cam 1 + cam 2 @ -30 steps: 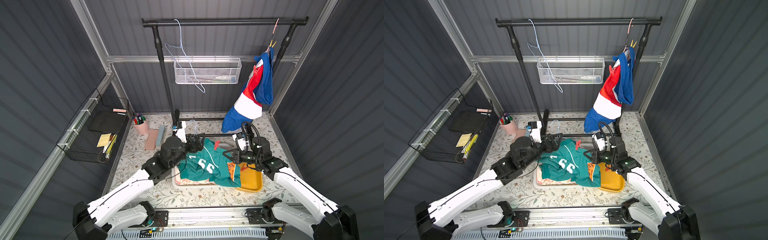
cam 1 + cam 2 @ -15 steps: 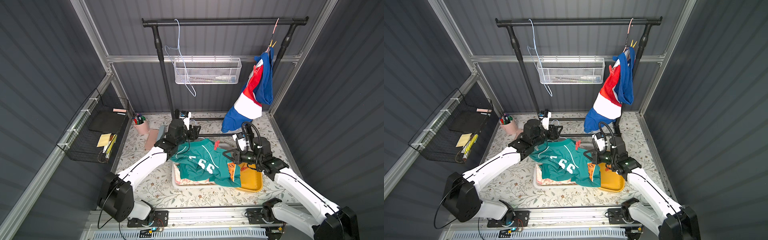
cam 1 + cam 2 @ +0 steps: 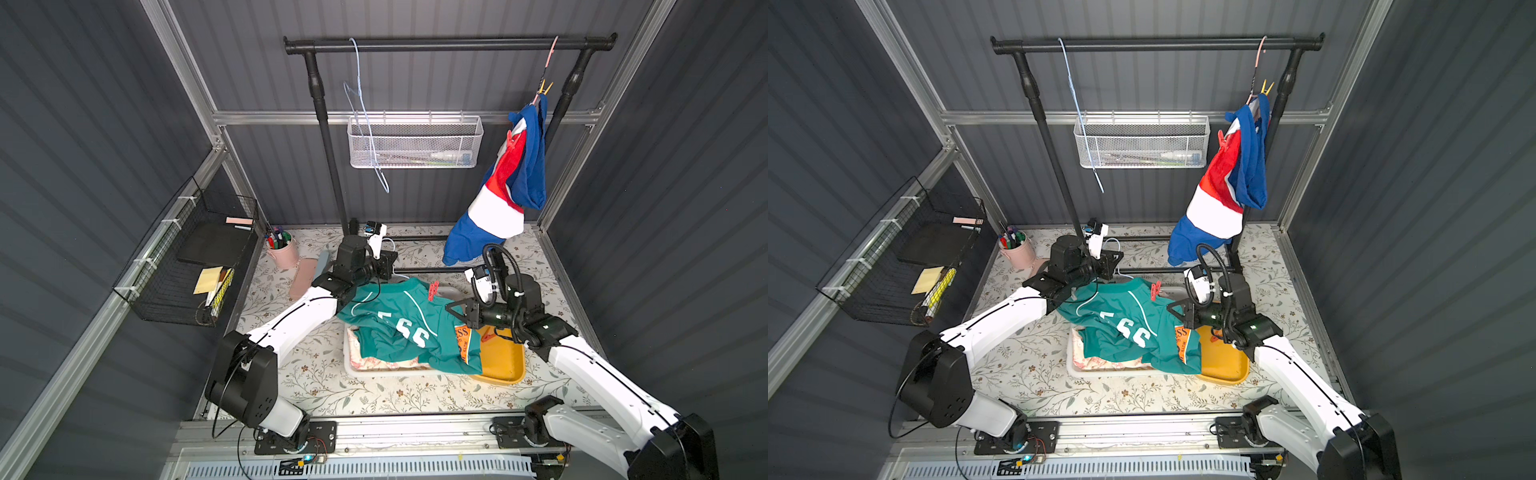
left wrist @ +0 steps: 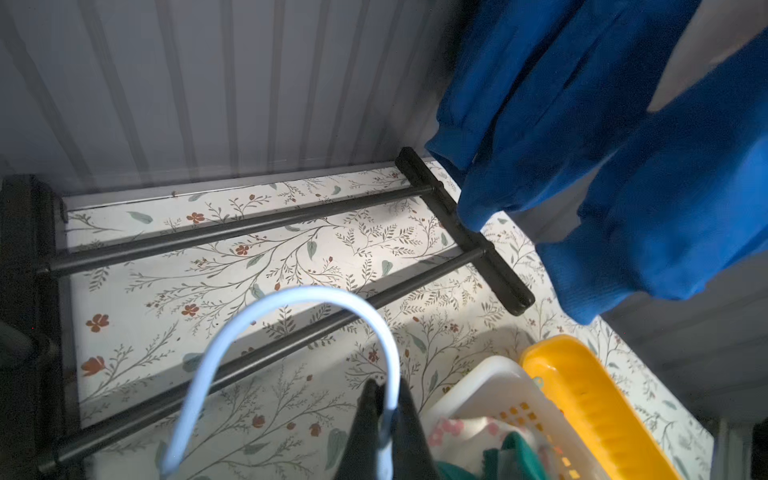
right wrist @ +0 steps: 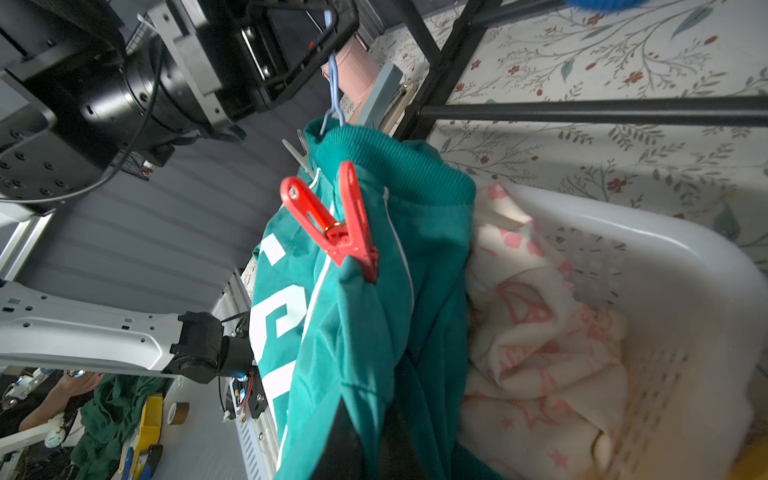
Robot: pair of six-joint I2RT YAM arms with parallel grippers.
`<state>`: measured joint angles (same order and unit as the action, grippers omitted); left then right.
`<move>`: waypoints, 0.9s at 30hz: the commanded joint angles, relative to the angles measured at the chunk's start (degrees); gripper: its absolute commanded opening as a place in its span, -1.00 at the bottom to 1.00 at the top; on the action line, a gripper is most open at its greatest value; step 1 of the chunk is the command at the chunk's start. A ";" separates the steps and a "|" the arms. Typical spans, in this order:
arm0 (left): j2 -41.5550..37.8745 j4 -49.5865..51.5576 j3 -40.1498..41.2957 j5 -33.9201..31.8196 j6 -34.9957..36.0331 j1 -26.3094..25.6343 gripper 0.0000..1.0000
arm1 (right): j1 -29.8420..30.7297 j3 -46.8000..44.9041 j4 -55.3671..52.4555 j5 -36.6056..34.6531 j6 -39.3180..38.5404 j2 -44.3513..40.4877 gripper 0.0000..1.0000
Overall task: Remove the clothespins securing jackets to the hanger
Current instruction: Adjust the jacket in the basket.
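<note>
Tabletop (image 3: pixel 324 382) — cream jacket (image 5: pixel 540 332) in basket (image 5: pixel 665 270); left gripper (image 4: pixel 384 415) tight on hanger (image 4: pixel 291 299), right gripper (image 5: pixel 370 428) on teal jacket (image 3: pixel 399 316).

"ESS" on the orange patch (image 3: pixel 463 338) of the teal jacket (image 3: pixel 386 303); big white numerals (image 3: pixel 405 330) beside, unreadable.

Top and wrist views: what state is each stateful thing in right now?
right gripper, shut on teal jacket.
left gripper, shut on hook of pale blue hanger.
red clothespin, clipped on teal jacket's shoulder.
red-white-blue jacket, hanging from rail, yellow clothespin attached.
cream-and-pink jacket, loose in white basket.
</note>
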<state>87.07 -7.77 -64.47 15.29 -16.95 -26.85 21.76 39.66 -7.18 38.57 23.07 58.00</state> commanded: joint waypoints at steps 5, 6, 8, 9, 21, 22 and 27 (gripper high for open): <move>-1.44 -4.81 0.99 4.35 -0.02 1.98 -1.00 | 0.56 2.12 -1.54 -2.15 -1.03 -2.01 -0.33; -1.53 -4.59 1.02 3.27 0.07 2.05 -1.00 | 0.57 2.54 -1.98 -2.21 -0.46 -2.49 -0.16; -1.94 -4.89 1.77 1.49 0.17 2.15 -1.00 | 0.51 4.14 -2.85 -3.01 0.90 -3.81 0.31; -2.24 -5.34 2.33 0.97 0.17 2.16 -1.00 | 0.54 5.26 -3.96 -3.94 0.86 -4.39 0.46; -3.22 -8.55 3.07 -1.13 -0.86 2.33 -1.00 | 4.26 18.78 -46.57 -18.54 9.28 -10.88 0.66; -2.98 -8.82 3.12 -1.14 -0.86 2.33 -1.00 | 6.45 18.47 -48.71 -19.81 10.70 -11.88 0.65; -2.28 -9.58 2.98 -0.68 -0.60 2.33 -1.00 | 10.73 14.42 -50.84 -22.07 17.91 -16.97 0.66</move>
<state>85.23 -13.78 -61.93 15.90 -18.02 -25.28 31.20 55.94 -51.83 19.35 34.68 43.07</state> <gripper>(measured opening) 0.090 0.828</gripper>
